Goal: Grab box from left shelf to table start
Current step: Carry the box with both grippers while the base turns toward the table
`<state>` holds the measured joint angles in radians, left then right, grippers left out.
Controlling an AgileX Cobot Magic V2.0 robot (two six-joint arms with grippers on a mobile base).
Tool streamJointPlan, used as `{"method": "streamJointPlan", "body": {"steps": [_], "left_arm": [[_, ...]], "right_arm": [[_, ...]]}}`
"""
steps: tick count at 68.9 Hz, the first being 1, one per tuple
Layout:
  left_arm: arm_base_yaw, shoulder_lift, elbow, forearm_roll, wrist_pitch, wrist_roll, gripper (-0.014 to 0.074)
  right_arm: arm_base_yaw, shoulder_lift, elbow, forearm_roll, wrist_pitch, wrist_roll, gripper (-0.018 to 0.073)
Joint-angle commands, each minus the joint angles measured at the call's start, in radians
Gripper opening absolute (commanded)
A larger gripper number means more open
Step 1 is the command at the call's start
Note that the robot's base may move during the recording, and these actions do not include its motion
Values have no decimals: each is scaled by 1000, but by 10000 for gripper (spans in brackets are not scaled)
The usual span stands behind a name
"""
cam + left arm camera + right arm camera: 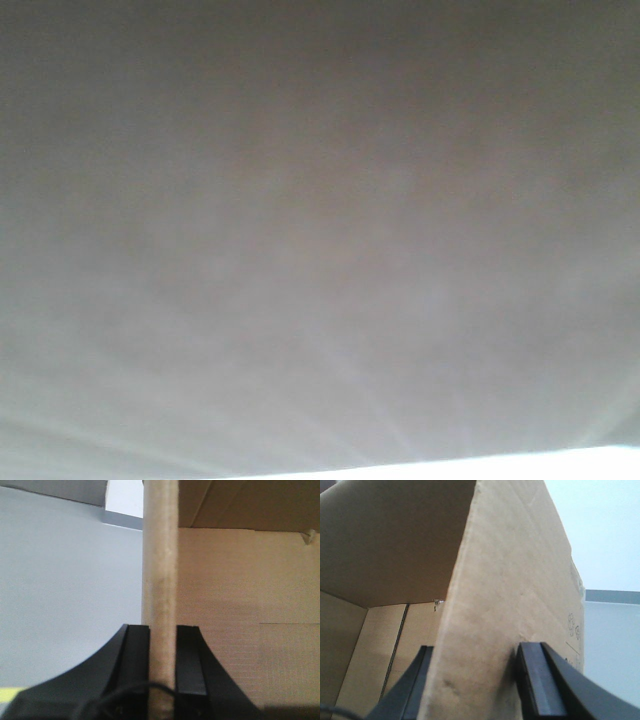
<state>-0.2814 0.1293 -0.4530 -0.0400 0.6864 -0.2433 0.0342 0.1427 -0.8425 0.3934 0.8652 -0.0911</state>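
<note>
Clamping walls of the box [235, 605]: left claw [162, 632], right claw [477, 652]; front view all grey blur.

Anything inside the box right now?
Only bare cardboard shows inside the box, past the left fingers and right fingers clamped on its walls. Most of the interior is hidden by those walls, and the front view is only blur.
</note>
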Motion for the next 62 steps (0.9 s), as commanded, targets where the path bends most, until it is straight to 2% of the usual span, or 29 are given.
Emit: {"method": "streamJointPlan", "body": {"steps": [1, 62], "left_arm": [[0, 19, -2, 78, 66, 1, -99], [0, 21, -2, 78, 66, 1, -99]], "right_arm": [[0, 7, -29, -4, -115, -3, 57], [0, 7, -28, -4, -115, -3, 57]]}}
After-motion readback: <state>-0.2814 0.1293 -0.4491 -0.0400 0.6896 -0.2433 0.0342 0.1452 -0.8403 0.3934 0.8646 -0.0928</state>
